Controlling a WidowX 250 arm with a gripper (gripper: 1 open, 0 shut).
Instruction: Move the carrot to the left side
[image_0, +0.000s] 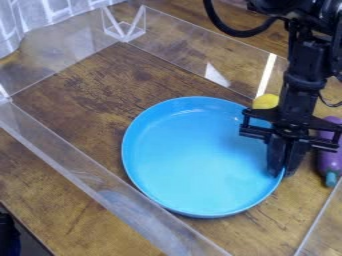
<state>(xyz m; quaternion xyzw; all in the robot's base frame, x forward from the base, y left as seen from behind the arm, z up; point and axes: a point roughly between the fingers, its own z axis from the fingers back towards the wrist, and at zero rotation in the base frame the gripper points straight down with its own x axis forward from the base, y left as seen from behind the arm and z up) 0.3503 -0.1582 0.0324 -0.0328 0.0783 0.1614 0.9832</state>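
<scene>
Plate (174, 160) mid-table (80, 110), gripper (281, 168) at its right rim (eggplant (327, 155) beyond)

Looks like a robot lab setup, not a home. A wood-grain table (80, 110) is enclosed w/ clear plastic walls (60, 150). A black robot arm (305, 60) w/ cables stands over a toy-like blue plate (181, 160).

Carrot (267, 101) is barely visible here: just a small yellow-orange lump peeking out at the right side of the scene, right at the far-right rim of the blue plate (174, 165). The dark arm (305, 60) covers its right part, so shape and orientation are hard to call. Can't tell whether it's resting on the rim or lifted off it.
</scene>
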